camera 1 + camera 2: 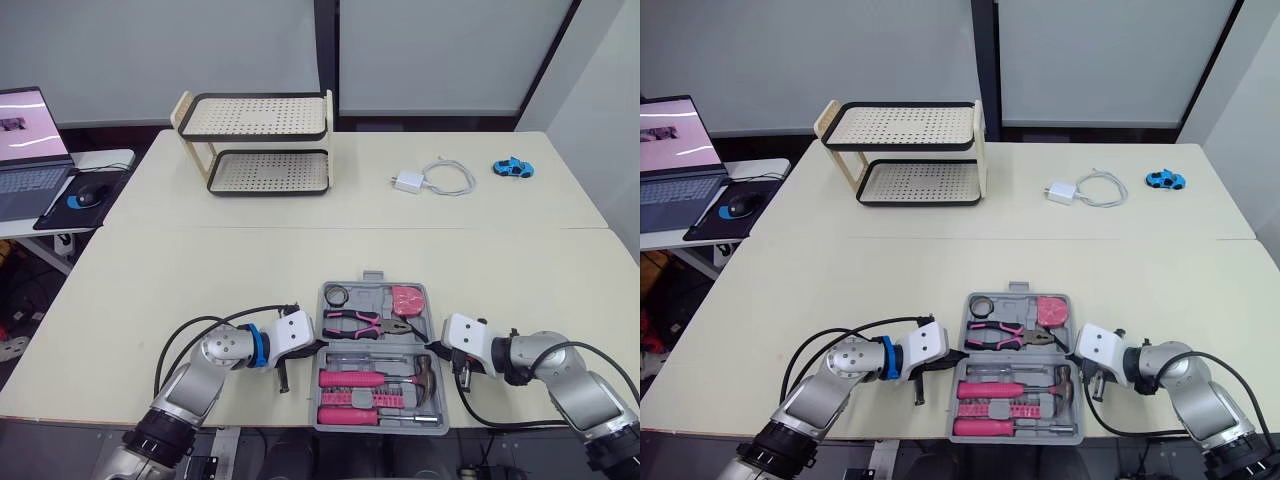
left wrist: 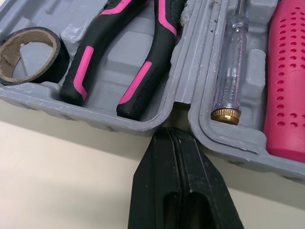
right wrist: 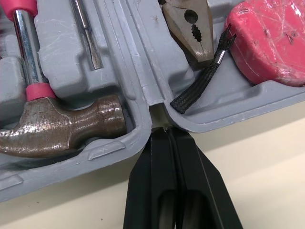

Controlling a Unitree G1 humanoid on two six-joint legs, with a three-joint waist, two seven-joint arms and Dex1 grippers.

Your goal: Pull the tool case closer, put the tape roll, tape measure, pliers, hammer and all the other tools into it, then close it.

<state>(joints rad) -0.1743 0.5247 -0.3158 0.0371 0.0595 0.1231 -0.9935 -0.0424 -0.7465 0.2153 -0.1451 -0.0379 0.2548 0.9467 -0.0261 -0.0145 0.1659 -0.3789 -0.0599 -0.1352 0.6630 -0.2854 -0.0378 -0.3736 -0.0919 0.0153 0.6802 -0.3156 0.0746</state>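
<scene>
Here's my tool case (image 1: 322,296), lying open on the table (image 1: 200,280) close to the near edge, right between my two grippers. Far half: tape roll (image 1: 335,295) in the left corner, pliers (image 1: 365,323) beside it, pink tape measure (image 1: 407,299) on the right. Near half: hammer (image 1: 425,375) with its head to the right, and a pink-handled screwdriver (image 1: 350,414).

My left gripper (image 2: 172,131) is pinched together on nothing, its tips at the notch where the halves meet on the case's left side. My right gripper (image 3: 165,131) is likewise closed and empty at the matching notch, the hammer head just beside it. Any lettering on the tools is too small to read.

Farther back stand a two-tier rack (image 1: 258,140), a white charger (image 1: 408,181) and a blue toy car (image 1: 512,168).
</scene>
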